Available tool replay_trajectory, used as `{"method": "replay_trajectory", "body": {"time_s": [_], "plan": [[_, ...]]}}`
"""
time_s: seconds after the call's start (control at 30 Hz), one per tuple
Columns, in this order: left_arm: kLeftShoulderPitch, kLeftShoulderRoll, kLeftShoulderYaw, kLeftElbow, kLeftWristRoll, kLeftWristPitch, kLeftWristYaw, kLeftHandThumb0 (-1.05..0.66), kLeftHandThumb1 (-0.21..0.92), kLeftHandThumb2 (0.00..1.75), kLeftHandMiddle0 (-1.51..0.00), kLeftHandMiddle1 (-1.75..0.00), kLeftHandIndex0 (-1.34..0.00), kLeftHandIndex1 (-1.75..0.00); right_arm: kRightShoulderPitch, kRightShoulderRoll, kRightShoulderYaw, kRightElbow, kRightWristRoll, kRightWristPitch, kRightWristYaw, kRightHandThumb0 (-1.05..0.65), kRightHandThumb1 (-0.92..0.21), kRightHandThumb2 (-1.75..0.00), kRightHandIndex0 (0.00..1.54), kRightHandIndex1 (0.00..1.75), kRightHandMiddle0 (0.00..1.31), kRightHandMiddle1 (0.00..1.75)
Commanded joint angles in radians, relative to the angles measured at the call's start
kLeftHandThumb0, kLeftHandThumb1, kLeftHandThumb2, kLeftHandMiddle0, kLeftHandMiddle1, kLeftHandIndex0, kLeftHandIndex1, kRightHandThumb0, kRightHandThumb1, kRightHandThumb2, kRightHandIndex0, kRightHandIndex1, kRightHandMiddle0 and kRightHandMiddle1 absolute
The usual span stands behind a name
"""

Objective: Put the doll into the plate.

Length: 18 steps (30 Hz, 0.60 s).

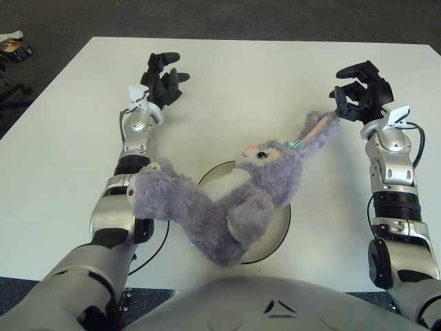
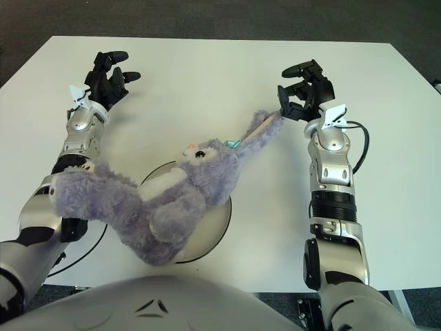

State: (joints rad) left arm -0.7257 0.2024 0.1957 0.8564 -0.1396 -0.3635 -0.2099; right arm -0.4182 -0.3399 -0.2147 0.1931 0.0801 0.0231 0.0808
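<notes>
The doll [image 1: 234, 193], a purple plush rabbit, lies on its back across the white plate [image 1: 277, 231], covering most of it. Its legs stick out left over the rim and press against my left forearm. One long ear [image 1: 318, 127] stretches up and right. My right hand [image 1: 350, 93] hovers just beyond that ear's tip with fingers curled, holding nothing. My left hand [image 1: 165, 72] shows far out over the table, left of the doll, open and apart from it.
A thin black cable [image 1: 155, 252] loops on the white table [image 1: 241, 83] beside the plate's left side. The table's near edge lies just behind the plate, by my torso. Dark floor surrounds the table, with small clutter [image 1: 12, 47] at the far left.
</notes>
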Motion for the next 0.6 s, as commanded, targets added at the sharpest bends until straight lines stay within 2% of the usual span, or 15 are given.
{"method": "replay_trajectory", "body": {"time_s": [0.0, 0.17, 0.4, 0.57], "plan": [[0.024, -0.005, 0.004, -0.024, 0.001, 0.015, 0.024, -0.37, 0.86, 0.65, -0.38, -1.16, -0.14, -1.65, -0.020, 0.010, -0.022, -0.020, 0.023, 0.039, -0.016, 0.00, -0.69, -0.77, 0.40, 1.61, 0.28, 1.61], [0.035, -0.020, 0.009, -0.051, -0.003, 0.057, 0.067, -0.35, 0.91, 0.54, -0.38, -1.23, -0.18, -1.73, -0.036, 0.009, -0.036, 0.008, 0.030, 0.068, -0.033, -0.01, -0.66, -0.82, 0.43, 1.61, 0.27, 1.63], [0.049, -0.042, 0.018, -0.096, -0.014, 0.115, 0.115, -0.35, 0.92, 0.52, -0.42, -1.39, -0.19, -1.74, -0.059, 0.019, -0.058, 0.052, 0.046, 0.087, -0.050, -0.01, -0.56, -0.98, 0.46, 1.62, 0.31, 1.70], [0.059, -0.048, 0.016, -0.120, -0.009, 0.133, 0.134, -0.35, 0.92, 0.52, -0.45, -1.49, -0.20, -1.75, -0.070, 0.029, -0.068, 0.083, 0.055, 0.082, -0.056, -0.01, -0.52, -1.02, 0.47, 1.60, 0.34, 1.72]]}}
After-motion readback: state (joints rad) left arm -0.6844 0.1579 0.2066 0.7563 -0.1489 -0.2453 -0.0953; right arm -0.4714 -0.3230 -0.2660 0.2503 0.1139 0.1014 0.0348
